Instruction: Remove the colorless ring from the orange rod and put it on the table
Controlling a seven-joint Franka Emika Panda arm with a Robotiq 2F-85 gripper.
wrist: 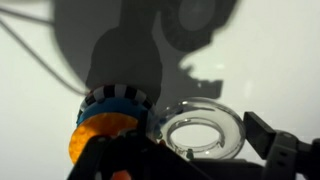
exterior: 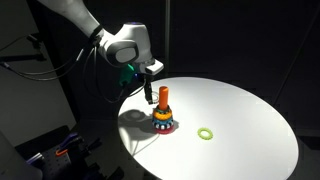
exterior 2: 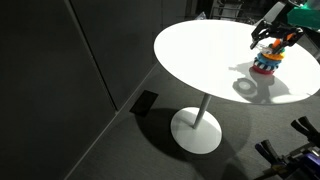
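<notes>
In an exterior view the robot's black gripper (exterior: 152, 90) hangs by the top of the short orange rod (exterior: 163, 97) on the big round white table (exterior: 240, 110). Both exterior views show stacked coloured rings (exterior 2: 265, 66) at the rod's foot. In the wrist view the small clear glassy ring (wrist: 204, 108) sits between the dark fingers (wrist: 275, 148), beside that stack. The ring is held.

Arm (exterior: 72, 18): white, glossy rounded link shells with dark bands at the joints, ending in a bulbous white wrist housing (exterior: 128, 45). Gripper (exterior: 150, 90): black, with angular matte fingers (wrist: 283, 150). Teal-green patch (exterior: 127, 72) under the wrist housing, possibly a light or mount.
</notes>
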